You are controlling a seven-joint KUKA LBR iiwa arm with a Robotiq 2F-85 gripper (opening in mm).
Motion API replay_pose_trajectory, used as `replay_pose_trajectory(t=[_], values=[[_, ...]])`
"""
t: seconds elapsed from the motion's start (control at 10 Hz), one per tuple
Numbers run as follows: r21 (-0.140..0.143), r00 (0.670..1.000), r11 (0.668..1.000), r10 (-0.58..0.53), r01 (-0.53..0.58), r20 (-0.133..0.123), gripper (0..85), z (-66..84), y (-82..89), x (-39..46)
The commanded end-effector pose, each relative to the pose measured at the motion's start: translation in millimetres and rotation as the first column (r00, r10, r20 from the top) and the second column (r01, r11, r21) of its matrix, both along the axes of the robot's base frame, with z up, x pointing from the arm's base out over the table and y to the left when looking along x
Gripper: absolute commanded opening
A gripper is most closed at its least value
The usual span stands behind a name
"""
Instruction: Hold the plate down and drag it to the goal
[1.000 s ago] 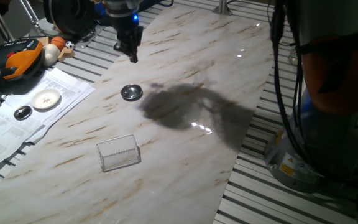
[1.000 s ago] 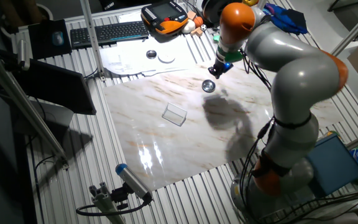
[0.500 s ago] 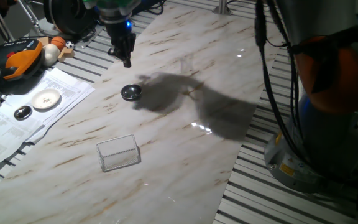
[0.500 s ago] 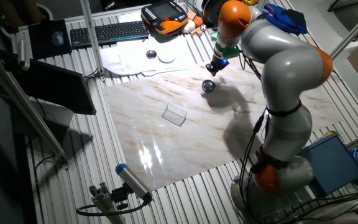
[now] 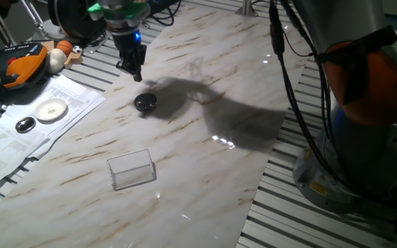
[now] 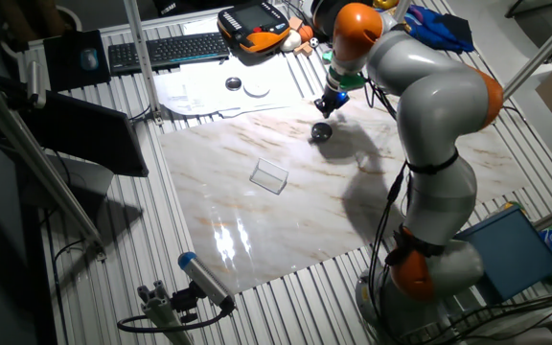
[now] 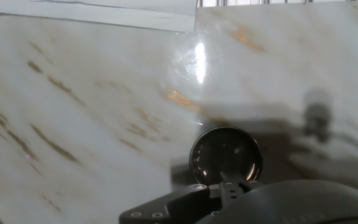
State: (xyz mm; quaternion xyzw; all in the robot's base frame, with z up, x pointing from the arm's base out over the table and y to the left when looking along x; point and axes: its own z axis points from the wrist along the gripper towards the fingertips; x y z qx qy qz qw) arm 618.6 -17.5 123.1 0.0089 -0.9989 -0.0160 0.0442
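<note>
Silver plate point(image 5: 145, 102) sits just below jaws, untouched.

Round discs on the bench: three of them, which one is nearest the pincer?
The plate, on the marble just below the pincer. The white disc and dark disc lie on the papers.

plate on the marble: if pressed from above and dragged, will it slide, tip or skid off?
The plate looks low, flat and rigid metal, so tipping seems unlikely. The marble tabletop is glossy with glare, so it probably slides easily, perhaps too freely under light pressure. Its raised rim may let an off-centre press from the gripper flick it sideways.
</note>
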Motion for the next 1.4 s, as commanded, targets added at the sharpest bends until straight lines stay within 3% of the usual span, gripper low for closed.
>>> replay_pose_trajectory(t=[0.0,0.1,0.2,0.4,0.5,0.7,0.9,1.1,1.3], values=[[0.002,0.999,1.0,-0.013,0.013,-0.03,0.0,-0.2,-0.1,0.0],[0.02,0.999,0.999,-0.032,0.033,-0.031,0.0,-0.2,-0.1,0.0],[0.022,0.999,0.999,-0.044,0.044,-0.015,0.0,-0.2,-0.1,0.0],[0.007,0.999,1.0,-0.02,0.02,-0.041,0.0,-0.2,-0.1,0.0],[0.001,0.999,1.0,-0.005,0.005,-0.04,0.0,-0.2,-0.1,0.0],[0.053,0.999,0.999,0.006,-0.003,-0.053,0.0,-18.9,-2.7,5.2],[0.085,0.998,0.996,-0.01,0.016,-0.069,0.0,-35.0,-1.7,5.9],[0.071,0.998,0.997,-0.006,0.01,-0.064,0.0,-48.5,3.0,3.1],[0.083,0.999,0.997,0.005,-0.001,-0.049,0.0,-59.5,-1.6,2.3]])
